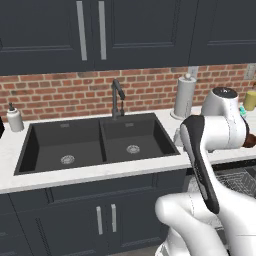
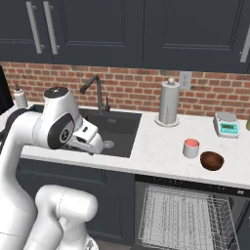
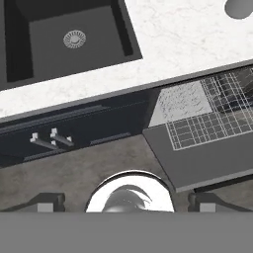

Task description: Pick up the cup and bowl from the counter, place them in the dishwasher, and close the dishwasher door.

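Observation:
The cup (image 2: pixel 191 148), light grey with a pink top, stands on the white counter (image 2: pixel 161 146) right of the sink. The dark-brown bowl (image 2: pixel 212 160) sits just to its right, near the front edge; a sliver of the bowl (image 1: pixel 248 142) peeks out behind my arm. Below them the dishwasher is open with its wire rack (image 2: pixel 185 215) pulled out. The dishwasher door (image 3: pixel 212 160) lies flat, with the rack (image 3: pixel 217 116) above it. My gripper (image 3: pixel 126 201) hangs in front of the sink cabinets, pointing down at the floor, left of the cup and apart from it. It is open and holds nothing.
A black double sink (image 2: pixel 114 129) with a faucet (image 2: pixel 97 90) lies left of the cup. A paper-towel roll (image 2: pixel 167 102) and a small scale (image 2: pixel 226 124) stand at the back. A soap bottle (image 1: pixel 14 119) is far left. Cabinet handles (image 3: pixel 49 139) stick out under the sink.

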{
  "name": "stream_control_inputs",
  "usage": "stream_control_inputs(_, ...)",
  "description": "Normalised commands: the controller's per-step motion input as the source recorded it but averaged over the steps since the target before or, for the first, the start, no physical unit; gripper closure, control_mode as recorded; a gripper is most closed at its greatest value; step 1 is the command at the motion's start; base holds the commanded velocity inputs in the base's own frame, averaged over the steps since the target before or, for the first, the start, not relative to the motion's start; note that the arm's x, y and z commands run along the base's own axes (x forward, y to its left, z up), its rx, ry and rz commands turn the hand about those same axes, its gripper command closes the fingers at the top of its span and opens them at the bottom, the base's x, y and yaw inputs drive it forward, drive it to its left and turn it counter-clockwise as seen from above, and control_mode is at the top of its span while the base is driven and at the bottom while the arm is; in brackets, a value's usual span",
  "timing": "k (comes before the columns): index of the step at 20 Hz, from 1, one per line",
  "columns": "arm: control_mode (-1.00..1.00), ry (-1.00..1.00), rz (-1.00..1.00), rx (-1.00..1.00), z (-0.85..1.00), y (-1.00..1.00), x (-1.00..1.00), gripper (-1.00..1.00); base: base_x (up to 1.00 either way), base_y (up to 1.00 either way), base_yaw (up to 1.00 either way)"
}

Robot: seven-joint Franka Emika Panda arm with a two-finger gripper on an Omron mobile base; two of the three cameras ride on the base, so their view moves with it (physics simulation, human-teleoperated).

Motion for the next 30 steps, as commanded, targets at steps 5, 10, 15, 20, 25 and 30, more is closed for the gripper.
stream_control_inputs(5, -1.0, -0.07, -0.14, 0.0, -0.01, 0.01, 0.0, -1.0, 0.0, 0.0, 0.0)
stream_control_inputs(10, -1.0, -0.06, -0.16, 0.0, 0.0, 0.0, -0.01, -1.0, 0.0, 0.0, 0.0)
stream_control_inputs(15, -1.0, -0.07, -0.25, 0.0, -0.04, 0.0, -0.1, -1.0, 0.0, 0.0, 0.0)
stream_control_inputs(20, -1.0, -0.1, -0.35, 0.0, -0.13, 0.0, -0.06, -1.0, 0.0, 0.0, 0.0)
stream_control_inputs(25, -1.0, -0.06, -0.3, 0.01, -0.03, 0.0, 0.0, -1.0, 0.0, 0.0, 0.0)
stream_control_inputs(30, -1.0, 0.0, -0.07, 0.04, 0.0, 0.0, 0.0, -1.0, 0.0, 0.0, 0.0)
